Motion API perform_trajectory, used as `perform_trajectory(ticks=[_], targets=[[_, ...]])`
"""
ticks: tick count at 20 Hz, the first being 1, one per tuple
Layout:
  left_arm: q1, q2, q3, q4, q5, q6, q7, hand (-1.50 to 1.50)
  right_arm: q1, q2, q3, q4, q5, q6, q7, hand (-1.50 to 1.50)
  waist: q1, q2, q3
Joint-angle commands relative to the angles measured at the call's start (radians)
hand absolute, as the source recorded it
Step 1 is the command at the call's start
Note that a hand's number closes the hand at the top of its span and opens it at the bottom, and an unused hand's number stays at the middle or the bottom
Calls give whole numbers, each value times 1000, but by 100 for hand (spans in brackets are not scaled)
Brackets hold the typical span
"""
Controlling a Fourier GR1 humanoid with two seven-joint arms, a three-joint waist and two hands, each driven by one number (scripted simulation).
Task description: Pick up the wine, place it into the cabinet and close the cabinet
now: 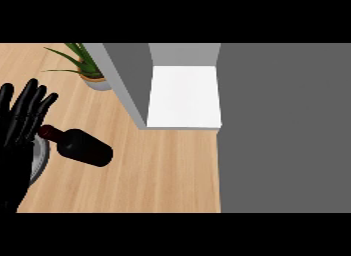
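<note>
**Head view: bottle on its side, cabinet open, 1 hand in frame**

Counter (156,170): light wood with straight grain, the largest surface in view. It ends in a straight edge against a flat grey area filling the right side. A broad bare strip of wood lies between the bottle and that edge, and it also reaches up to the cabinet front.

Cabinet (184,95): 1 unit, grey walls, smooth white floor inside, boxy and square-cornered. Its front is open toward the counter. The interior floor is bare. Its left wall runs diagonally toward the plant.

Left hand (15,125): 1 black hand at the left edge, fingers straight, spread and pointing up, holding nothing. Fingertips are near the bottle neck; contact cannot be told.

Wine bottle (86,146): 1, dark glass, cylindrical, lying on its side, reddish neck pointing upper left toward the hand. Well apart from the cabinet.

Plate (39,160): 1 grey curved rim, mostly hidden behind the hand, just beside the bottle neck.

Plant (86,67): 1, thin green leaves in a pale pot, beside the cabinet's left wall.
</note>
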Motion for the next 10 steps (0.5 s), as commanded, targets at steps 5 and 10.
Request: perform_trajectory(ticks=[5,10], targets=[[12,-117,142,-28,-87,250,-9,-150,126,-62,6,-70,-26,97,-7,-150,-8,-17,-5],[-32,-123,126,7,185,462,136,-150,236,-102,102,-130,-254,255,170,-150,-31,-18,-6]])
